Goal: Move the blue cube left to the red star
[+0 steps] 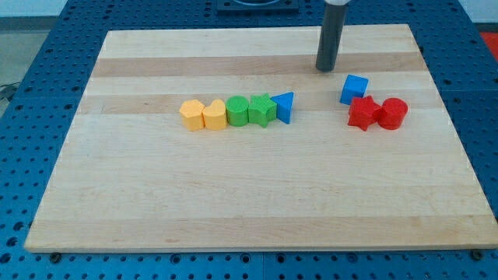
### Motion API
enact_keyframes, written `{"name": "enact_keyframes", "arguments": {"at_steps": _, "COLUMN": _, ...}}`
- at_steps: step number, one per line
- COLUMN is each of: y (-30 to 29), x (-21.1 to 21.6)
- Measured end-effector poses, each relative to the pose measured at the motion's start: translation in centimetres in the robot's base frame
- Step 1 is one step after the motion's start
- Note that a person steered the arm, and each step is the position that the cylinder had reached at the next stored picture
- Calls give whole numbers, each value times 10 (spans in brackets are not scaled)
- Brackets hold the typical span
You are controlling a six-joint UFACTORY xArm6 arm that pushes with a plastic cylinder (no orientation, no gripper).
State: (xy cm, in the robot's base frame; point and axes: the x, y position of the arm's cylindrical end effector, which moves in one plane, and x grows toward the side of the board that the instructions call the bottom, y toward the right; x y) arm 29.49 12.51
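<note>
Straight dark grey rod, my tip [325, 69]

The rod [334, 35] runs out past the view's top edge, so its upper part and the arm carrying it do not show. The red star hides the lower edge of the blue cube where the two meet. The surface [257, 202] has its bottom corners a little above the view's bottom edge. In the row, each block covers part of its neighbour's side, so the yellow shapes [202, 115] stay hard to name.
</note>
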Motion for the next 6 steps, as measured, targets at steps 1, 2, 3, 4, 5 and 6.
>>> {"name": "enact_keyframes", "arguments": {"at_steps": 1, "y": 37, "x": -18}}
{"name": "enact_keyframes", "arguments": {"at_steps": 2, "y": 68, "x": -19}}
{"name": "enact_keyframes", "arguments": {"at_steps": 3, "y": 81, "x": -11}}
{"name": "enact_keyframes", "arguments": {"at_steps": 4, "y": 75, "x": 1}}
{"name": "enact_keyframes", "arguments": {"at_steps": 5, "y": 67, "x": 11}}
{"name": "enact_keyframes", "arguments": {"at_steps": 6, "y": 63, "x": 26}}
